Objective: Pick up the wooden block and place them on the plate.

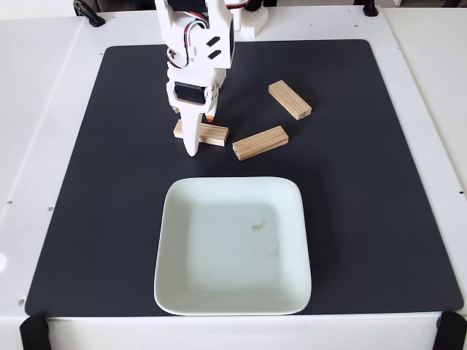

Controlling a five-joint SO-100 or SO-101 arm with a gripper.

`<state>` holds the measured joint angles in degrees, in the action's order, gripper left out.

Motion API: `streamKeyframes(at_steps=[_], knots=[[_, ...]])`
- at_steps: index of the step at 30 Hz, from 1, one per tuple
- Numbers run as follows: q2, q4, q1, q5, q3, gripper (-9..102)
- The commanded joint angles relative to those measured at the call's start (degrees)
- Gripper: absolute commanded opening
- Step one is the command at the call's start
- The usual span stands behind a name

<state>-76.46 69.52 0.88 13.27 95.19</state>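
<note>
Since size sets order: white desk (423, 109), black mat (365, 219) flat and likely grippy, plate (288, 292) near, bare. Three wooden blocks far of it; nearest-left block (214, 133) sits under my gripper (192, 142). Likely light, stiff; I'd pinch the long sides. Jaws' gap: part open, nothing lifted.

- The gripper (193, 142) stands in front of the left wooden block (211, 133) and hides its middle; only the two ends of this block show.
- Whether the fingers touch this block, or stand apart, cannot be told.
- The arm (195, 33) is cut off by the far edge of the picture.
- The grey mark (258, 227) on the plate (175, 284) is too small to tell what it is.
</note>
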Motion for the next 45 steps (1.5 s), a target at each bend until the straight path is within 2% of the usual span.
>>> streamKeyframes(at_steps=[1, 25, 28, 34, 45], knots=[[-0.26, -0.70, -0.09, -0.09, -2.64, 34], [-0.18, -0.79, -0.09, -0.09, -3.87, 33], [-0.18, -0.70, -0.26, -0.09, -3.87, 25], [-0.18, -0.70, -0.26, 0.09, -3.87, -2], [-4.13, 0.00, -0.26, -0.18, -0.88, -1]])
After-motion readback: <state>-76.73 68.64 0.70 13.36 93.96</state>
